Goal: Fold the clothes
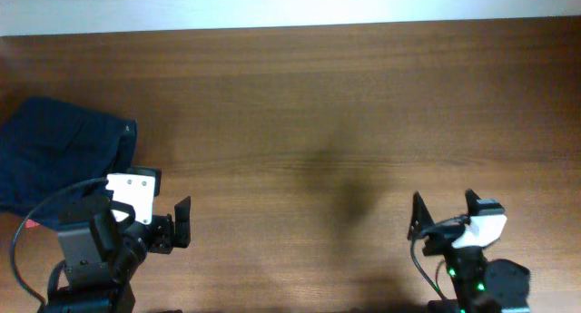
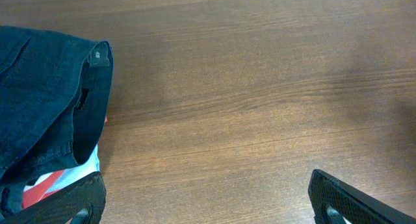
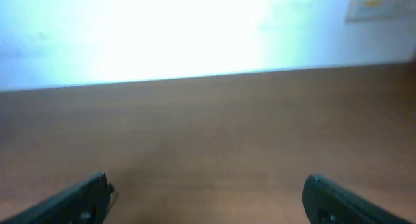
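The dark navy-blue garment [image 1: 64, 154] lies in a folded heap at the far left of the wooden table. In the left wrist view it [image 2: 45, 100] fills the left side, with a seamed hem and a small tag at its right edge. My left gripper [image 1: 162, 224] is open and empty, just right of and nearer than the garment, over bare wood [image 2: 208, 208]. My right gripper [image 1: 445, 213] is open and empty at the front right, far from the garment; it also shows in the right wrist view [image 3: 208, 201].
Red and white folded cloth [image 2: 55, 180] peeks out from under the navy garment's near edge. The brown wooden table [image 1: 318, 104] ends at a white wall along the back edge [image 3: 195, 36].
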